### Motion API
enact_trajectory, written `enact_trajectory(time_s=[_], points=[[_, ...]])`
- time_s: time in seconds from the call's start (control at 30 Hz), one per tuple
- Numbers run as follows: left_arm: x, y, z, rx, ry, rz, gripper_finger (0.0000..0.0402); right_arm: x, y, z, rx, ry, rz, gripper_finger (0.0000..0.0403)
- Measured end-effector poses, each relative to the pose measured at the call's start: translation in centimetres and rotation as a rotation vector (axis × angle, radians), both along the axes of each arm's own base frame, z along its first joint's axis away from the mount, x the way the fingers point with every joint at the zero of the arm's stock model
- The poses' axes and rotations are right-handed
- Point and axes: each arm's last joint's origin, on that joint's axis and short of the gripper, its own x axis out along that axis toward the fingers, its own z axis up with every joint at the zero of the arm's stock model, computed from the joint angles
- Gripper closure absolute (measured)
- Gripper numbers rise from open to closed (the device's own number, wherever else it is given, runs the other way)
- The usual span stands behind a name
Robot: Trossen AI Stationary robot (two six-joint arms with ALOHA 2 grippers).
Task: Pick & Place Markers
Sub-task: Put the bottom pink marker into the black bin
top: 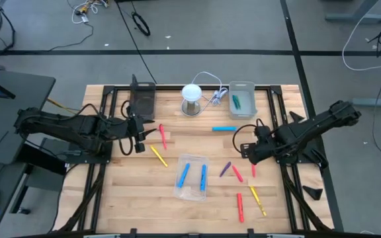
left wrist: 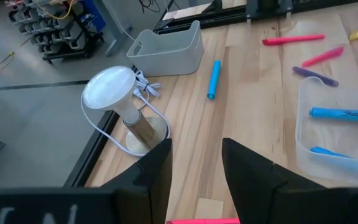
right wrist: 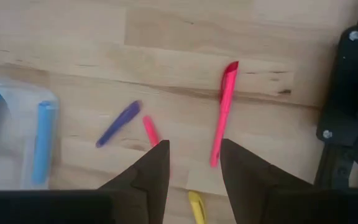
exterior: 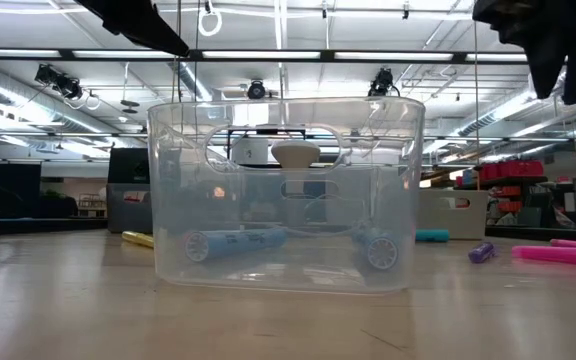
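The right claw (right wrist: 191, 165) hovers with fingers apart over a red marker (right wrist: 222, 112) beside the clear tray (top: 192, 176), apparently lining up a pick. The left claw (left wrist: 194, 171), also apart and empty, waits on the tray's opposite side above the surface (top: 197, 211).

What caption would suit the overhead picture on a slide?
Two robot arms hover over a wooden table strewn with markers; two blue ones already lie in the clear tray.

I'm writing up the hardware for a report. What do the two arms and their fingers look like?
Both arms are black and jointed, with black cables looping along them in the high view. The left gripper and right gripper are dark too. In each wrist view the fingers are matte black, broad at the base and tapering to flat wedge-shaped tips. No markings are readable on them.
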Motion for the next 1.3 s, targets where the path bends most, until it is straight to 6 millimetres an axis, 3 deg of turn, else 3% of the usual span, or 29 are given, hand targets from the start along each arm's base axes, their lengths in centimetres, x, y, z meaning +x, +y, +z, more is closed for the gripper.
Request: enact_trajectory(time_s=[0.17, 0.7, 1.3], points=[[0.0, 0.0, 0.0, 0.000, 0.000, 0.000, 0.0255, 0.1, 0.7, -1.8, -0.012, 0.044, -0.019, 0.0259], [0.0, 0.0, 0.0, 0.006, 0.002, -0.003, 0.0255, -1.4, 1.0, -11.7, 0.092, 0.067, -0.086, 0.0259], [0.0, 0.0, 0.0, 0.000, -0.001, -0.001, 0.0255, -1.1, 2.8, -15.0, 0.189, 0.108, -0.057, 0.0291]])
